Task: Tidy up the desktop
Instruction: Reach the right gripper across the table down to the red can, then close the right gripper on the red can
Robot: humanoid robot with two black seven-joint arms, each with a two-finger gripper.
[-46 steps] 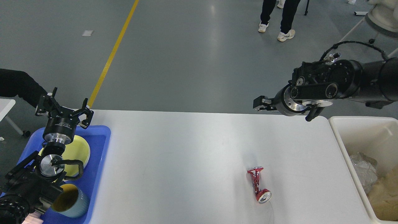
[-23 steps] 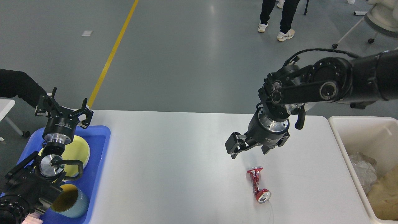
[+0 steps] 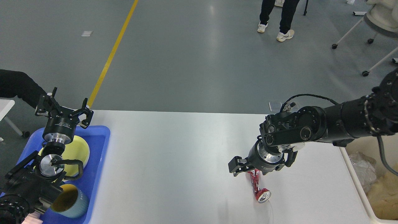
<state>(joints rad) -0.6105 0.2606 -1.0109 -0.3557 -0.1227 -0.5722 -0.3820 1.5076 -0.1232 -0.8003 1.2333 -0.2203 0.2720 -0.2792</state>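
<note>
The desktop (image 3: 174, 161) is a large glossy white-grey tabletop filling the lower view. A crushed red can (image 3: 259, 189) lies on its right part, silver end toward me. My right gripper (image 3: 250, 170) is coming down above the can's far end, open, one finger (image 3: 236, 165) to the left of the can and the other mostly hidden behind the wrist. Whether the fingers touch the can I cannot tell. My left gripper (image 3: 63, 107) stands open and empty above the far edge of the blue tray (image 3: 99, 149).
The blue tray at the left edge holds a yellow plate (image 3: 77, 151) and a blue cup (image 3: 70, 200). A cream-white bin (image 3: 351, 174) at the right edge holds crumpled plastic and beige waste. A person's legs (image 3: 279, 15) stand on the floor beyond the table.
My right arm swung in from above the table's far right edge, leftward and down, bringing the open gripper above the can's far end. The can and the left arm have not moved.
</note>
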